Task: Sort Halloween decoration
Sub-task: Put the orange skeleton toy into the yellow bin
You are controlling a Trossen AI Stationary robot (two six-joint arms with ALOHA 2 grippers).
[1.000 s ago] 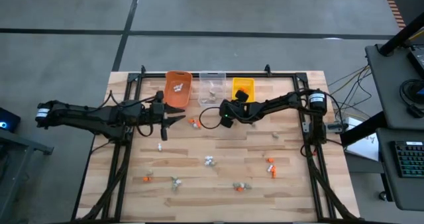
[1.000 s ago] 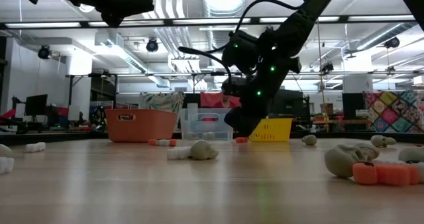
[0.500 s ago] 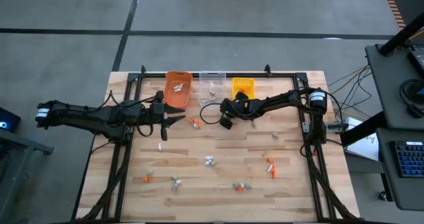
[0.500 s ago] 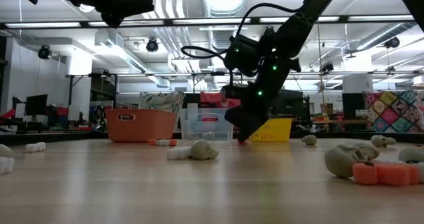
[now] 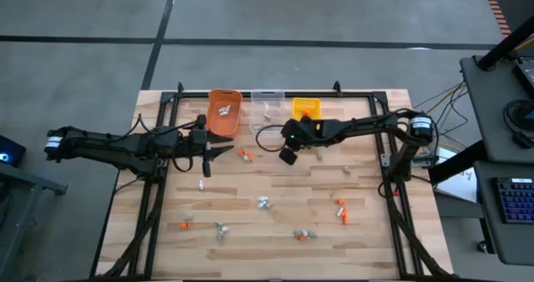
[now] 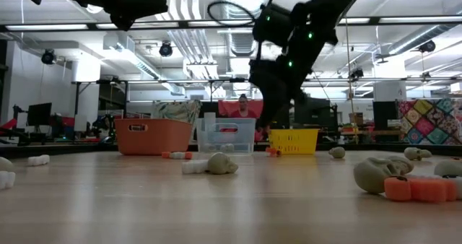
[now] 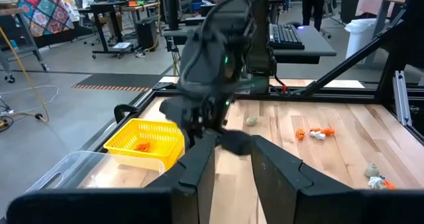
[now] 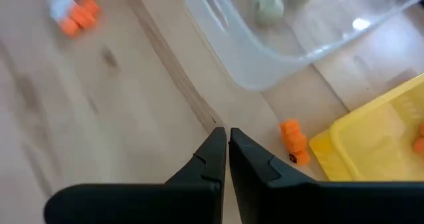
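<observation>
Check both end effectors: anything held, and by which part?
Nothing held. Right end effector is shut with empty tips, above an orange trinket on the table. Left end effector also holds nothing.

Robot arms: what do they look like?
Both arms are black and jointed. The right arm has green lights and a looping black cable. Each gripper, left and right, has two flat, dark, pointed fingers.
</observation>
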